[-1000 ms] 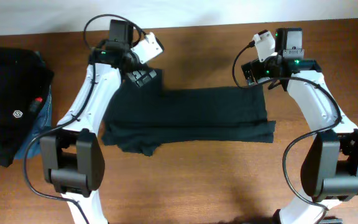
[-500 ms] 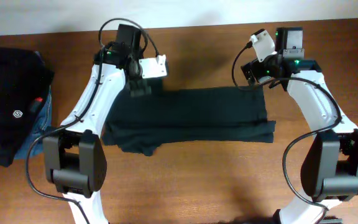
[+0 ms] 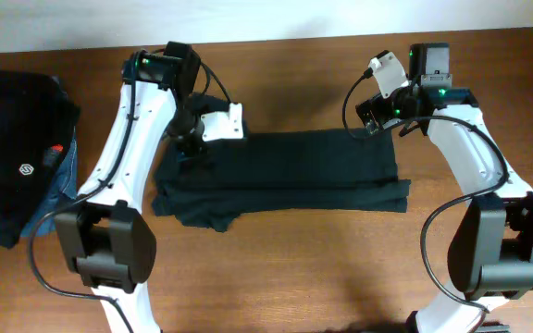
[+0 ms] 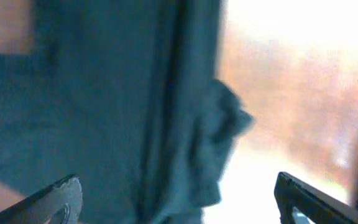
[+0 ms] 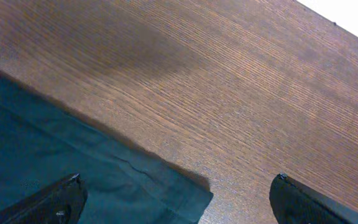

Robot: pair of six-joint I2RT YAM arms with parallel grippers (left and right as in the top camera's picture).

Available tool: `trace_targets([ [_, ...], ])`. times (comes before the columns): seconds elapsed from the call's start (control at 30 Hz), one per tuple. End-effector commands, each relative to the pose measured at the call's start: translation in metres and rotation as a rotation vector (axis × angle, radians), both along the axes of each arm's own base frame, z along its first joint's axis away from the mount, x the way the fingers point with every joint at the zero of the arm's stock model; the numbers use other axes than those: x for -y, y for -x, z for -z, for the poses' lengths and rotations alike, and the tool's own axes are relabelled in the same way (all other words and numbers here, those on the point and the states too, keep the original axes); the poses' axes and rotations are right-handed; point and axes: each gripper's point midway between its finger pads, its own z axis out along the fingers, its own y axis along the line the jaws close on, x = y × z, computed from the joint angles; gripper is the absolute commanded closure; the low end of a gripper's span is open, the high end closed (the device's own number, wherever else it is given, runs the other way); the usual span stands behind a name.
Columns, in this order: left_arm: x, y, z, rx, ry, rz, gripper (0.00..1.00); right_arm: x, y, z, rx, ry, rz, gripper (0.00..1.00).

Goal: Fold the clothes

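**Lining up both ends for the next fold**

Nearest me, the dark T-shirt (image 3: 285, 176) lies on the bench (image 3: 285, 268) as a long band, its near-left edge bunched. Over its left end my left fingers (image 4: 58, 196) hang spread, pinching nothing; that view is blurred. At the far right corner my right fingers (image 5: 58, 199) are spread too, and empty. I judge the next fold wants both ends pinched through every layer and lifted level, so the band doesn't skew.

Open tabletop (image 3: 294, 277) around the T-shirt (image 3: 285, 171); garment pile (image 3: 12, 139) far left.
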Motion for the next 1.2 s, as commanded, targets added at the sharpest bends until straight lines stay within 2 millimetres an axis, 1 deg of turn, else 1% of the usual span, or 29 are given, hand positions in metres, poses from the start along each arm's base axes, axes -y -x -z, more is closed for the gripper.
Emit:
trace_targets([
  [0.0,0.001,-0.002,-0.002,0.018,0.020,0.058,0.01,-0.002,-0.004,-0.009,0.024,-0.007,-0.022,0.01],
  [0.07,-0.002,-0.015,0.000,0.074,-0.005,0.060,0.01,-0.004,-0.004,-0.009,0.044,0.035,-0.097,0.01],
  [0.1,-0.001,-0.022,0.001,0.103,-0.006,0.060,0.01,-0.008,-0.003,-0.009,0.065,0.093,-0.213,0.01],
  [0.13,0.000,-0.028,0.001,0.127,-0.002,0.060,0.01,-0.008,-0.002,-0.009,0.071,0.118,-0.255,0.01],
  [0.17,0.001,-0.035,0.000,0.155,0.004,0.059,0.01,-0.008,0.001,-0.006,0.078,0.190,-0.351,0.01],
  [0.27,0.004,-0.046,-0.001,0.202,0.013,0.058,0.01,-0.007,0.005,-0.003,0.087,0.282,-0.474,0.01],
  [0.33,0.005,-0.050,-0.002,0.222,0.018,0.058,0.01,-0.012,0.007,-0.001,0.091,0.282,-0.526,0.01],
  [0.43,0.006,-0.053,-0.002,0.234,0.020,0.058,0.01,-0.021,0.018,0.005,0.052,0.254,-0.562,0.01],
  [0.5,0.009,-0.051,-0.003,0.221,0.041,0.044,0.01,-0.027,0.032,0.012,-0.004,0.225,-0.583,0.01],
  [0.6,0.009,-0.051,-0.003,0.222,0.042,0.044,0.01,-0.028,0.048,0.020,-0.078,0.215,-0.592,0.01],
  [0.67,0.010,-0.051,-0.003,0.221,0.046,0.044,0.01,-0.033,0.065,0.025,-0.137,0.175,-0.617,0.01],
  [0.73,0.010,-0.051,-0.003,0.220,0.046,0.044,0.01,-0.044,0.092,0.029,-0.201,0.133,-0.737,0.01],
  [0.8,0.010,-0.051,-0.003,0.219,0.048,0.044,0.01,-0.056,0.124,0.031,-0.269,0.093,-0.873,0.01],
  [0.87,0.012,-0.051,-0.004,0.219,0.059,0.045,0.01,-0.066,0.144,0.030,-0.324,0.052,-0.932,0.01],
  [0.97,0.014,-0.051,-0.004,0.221,0.069,0.045,0.01,-0.072,0.148,0.030,-0.331,0.054,-0.951,0.01],
  [1.17,0.014,-0.053,-0.004,0.227,0.070,0.046,0.01,-0.078,0.143,0.030,-0.318,0.052,-0.935,0.01],
])
